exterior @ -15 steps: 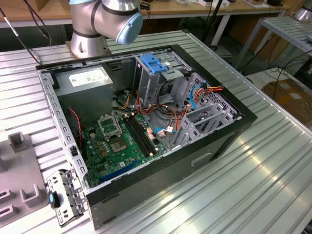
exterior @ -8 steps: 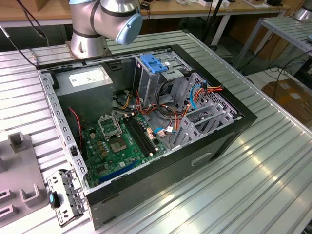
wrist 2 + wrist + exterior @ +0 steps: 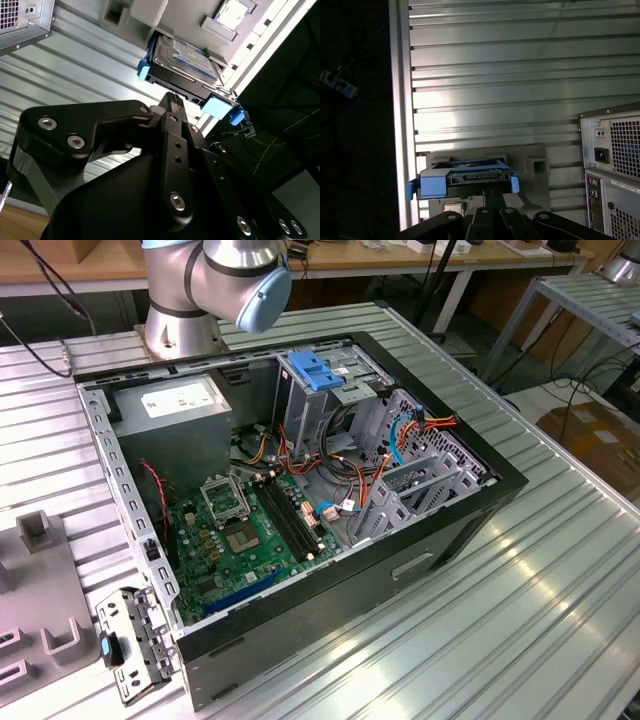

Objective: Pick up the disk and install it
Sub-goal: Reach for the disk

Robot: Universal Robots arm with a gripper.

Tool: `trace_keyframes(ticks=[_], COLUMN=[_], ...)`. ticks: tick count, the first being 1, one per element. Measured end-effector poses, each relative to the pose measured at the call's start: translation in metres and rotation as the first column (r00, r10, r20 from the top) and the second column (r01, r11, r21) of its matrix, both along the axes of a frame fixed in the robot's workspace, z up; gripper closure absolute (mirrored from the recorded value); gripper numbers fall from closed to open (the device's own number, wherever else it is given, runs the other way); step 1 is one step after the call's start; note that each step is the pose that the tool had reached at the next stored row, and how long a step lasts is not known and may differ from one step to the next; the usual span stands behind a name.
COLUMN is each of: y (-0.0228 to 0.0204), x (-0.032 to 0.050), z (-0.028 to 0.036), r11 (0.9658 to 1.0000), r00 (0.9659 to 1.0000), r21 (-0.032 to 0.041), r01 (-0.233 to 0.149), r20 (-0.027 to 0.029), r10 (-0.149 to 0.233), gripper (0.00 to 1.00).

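The disk (image 3: 187,57) is a silver-grey drive with a white-and-blue label and blue rails on its sides. It stands upright in a grey fixture (image 3: 145,12) near the table's edge. In the first wrist view I see the disk (image 3: 465,177) end-on, its connector side facing me. My gripper (image 3: 172,96) is shut, its black fingertips pressed together and holding nothing. They point at the middle of the disk's connector edge and sit right at it; I cannot tell whether they touch. In the first wrist view the gripper (image 3: 493,191) sits just in front of the same edge.
The open computer case (image 3: 300,490) lies on the ribbed metal table (image 3: 520,600), with a drive cage and blue carrier (image 3: 315,370) at its far end. The case's rear panel (image 3: 615,160) stands close beside the fixture. The table edge (image 3: 400,125) drops off near the disk.
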State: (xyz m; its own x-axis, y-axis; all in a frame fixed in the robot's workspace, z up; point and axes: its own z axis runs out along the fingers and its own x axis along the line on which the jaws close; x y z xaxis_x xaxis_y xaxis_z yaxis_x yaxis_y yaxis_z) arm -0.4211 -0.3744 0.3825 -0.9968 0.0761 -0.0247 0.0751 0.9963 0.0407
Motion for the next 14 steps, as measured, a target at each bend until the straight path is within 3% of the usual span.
trace_keyframes(ticks=[14], y=[-0.0006], x=[-0.0351], z=[-0.0002], r11=[1.0], r00=[1.0], r21=[0.0], r01=[0.0], r20=[0.0], r10=[0.0], gripper=[0.89])
